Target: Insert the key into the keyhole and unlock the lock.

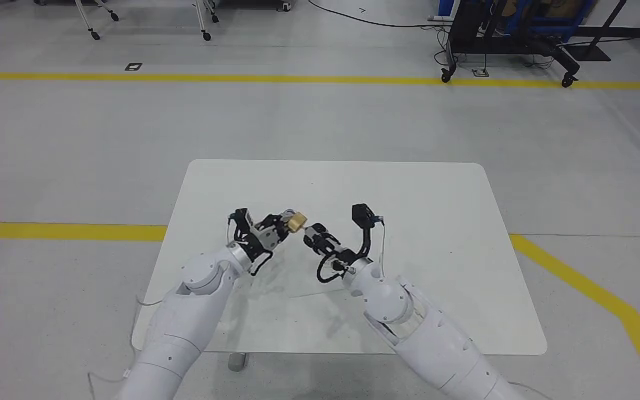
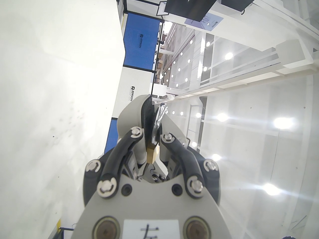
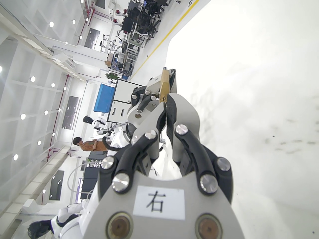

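Observation:
Above the middle of the white table (image 1: 430, 200), my left gripper (image 1: 283, 223) is shut on a brass padlock (image 1: 293, 220). In the left wrist view the lock's brass body (image 2: 152, 153) sits deep between the fingers, and its silver shackle (image 2: 159, 118) shows between the tips of the left gripper (image 2: 152, 106). My right gripper (image 1: 314, 234) is just beside the lock, and its fingers are shut. In the right wrist view the right gripper (image 3: 166, 101) has its tips against the end of the padlock (image 3: 164, 83). Only a small metal tip of the key (image 3: 163, 98) shows there.
Both grippers hang over the table's centre, and bare tabletop (image 3: 249, 75) with faint dark scuff marks lies around them. The table's near edge is under both arms. Yellow floor lines (image 1: 300, 77) and wheeled racks stand far behind.

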Controlling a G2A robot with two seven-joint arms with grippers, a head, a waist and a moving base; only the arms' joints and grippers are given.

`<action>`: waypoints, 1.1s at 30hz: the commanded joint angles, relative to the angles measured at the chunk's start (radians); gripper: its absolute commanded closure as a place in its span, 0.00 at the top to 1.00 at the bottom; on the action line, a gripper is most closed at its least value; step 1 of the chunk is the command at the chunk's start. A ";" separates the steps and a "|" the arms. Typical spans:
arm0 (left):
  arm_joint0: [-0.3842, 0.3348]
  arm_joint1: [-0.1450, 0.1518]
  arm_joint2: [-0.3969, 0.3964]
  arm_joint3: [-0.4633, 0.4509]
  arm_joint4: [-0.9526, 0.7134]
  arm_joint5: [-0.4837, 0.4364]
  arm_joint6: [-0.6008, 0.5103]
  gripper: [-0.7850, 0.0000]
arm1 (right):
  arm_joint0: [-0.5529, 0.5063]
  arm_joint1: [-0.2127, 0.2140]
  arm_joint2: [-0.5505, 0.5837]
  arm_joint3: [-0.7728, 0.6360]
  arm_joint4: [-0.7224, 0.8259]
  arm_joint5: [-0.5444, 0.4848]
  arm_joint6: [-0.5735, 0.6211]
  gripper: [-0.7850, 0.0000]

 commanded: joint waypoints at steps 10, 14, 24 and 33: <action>0.002 0.002 0.003 -0.013 0.055 -0.020 0.005 0.00 | 0.026 -0.020 -0.014 0.021 -0.020 0.024 0.004 1.00; -0.001 0.003 -0.010 -0.004 0.032 -0.018 -0.004 0.00 | 0.026 -0.020 -0.014 0.022 -0.022 0.024 0.006 1.00; 0.004 0.007 -0.037 -0.006 0.025 -0.048 0.002 0.00 | 0.024 -0.021 -0.013 0.018 -0.015 0.018 0.007 1.00; 0.011 0.007 -0.038 -0.018 0.035 -0.103 -0.017 0.00 | -0.038 -0.018 0.133 0.044 0.461 -0.180 0.241 0.26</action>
